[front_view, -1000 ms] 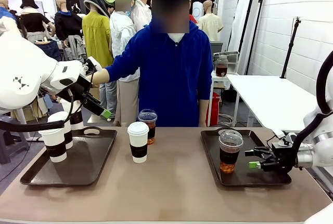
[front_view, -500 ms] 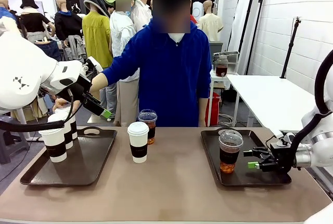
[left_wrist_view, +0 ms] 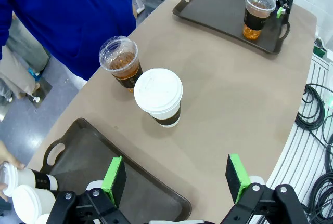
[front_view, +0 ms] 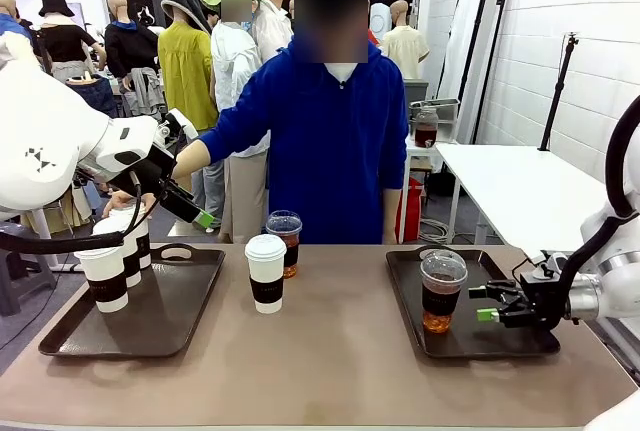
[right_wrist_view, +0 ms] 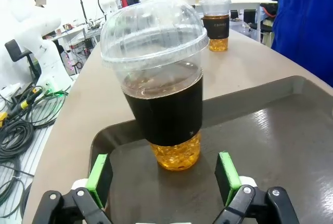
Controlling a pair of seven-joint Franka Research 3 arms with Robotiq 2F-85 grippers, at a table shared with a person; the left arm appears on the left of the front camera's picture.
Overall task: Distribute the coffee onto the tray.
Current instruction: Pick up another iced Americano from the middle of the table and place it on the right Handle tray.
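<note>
On the table [front_view: 330,361], the left tray [front_view: 175,306] carries white sleeved cups [front_view: 105,276] at its 9 o'clock end. The right tray [front_view: 470,339] holds one upright clear cup [front_view: 442,291], at 9 o'clock of the right gripper [front_view: 482,304], whose jaws are apart and empty. The left gripper [left_wrist_view: 175,169], also spread and empty, is nearer the untrayed white cup [front_view: 265,273] and amber cup [front_view: 285,241], at its 4 o'clock. Since a second ago, the person's hand [front_view: 118,201] has come down onto the rear cup.

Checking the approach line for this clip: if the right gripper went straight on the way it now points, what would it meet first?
The clear dome-lidded cup of amber drink on the right tray. It stands centred just ahead of the open right gripper, and nothing seems to lie between them.
</note>
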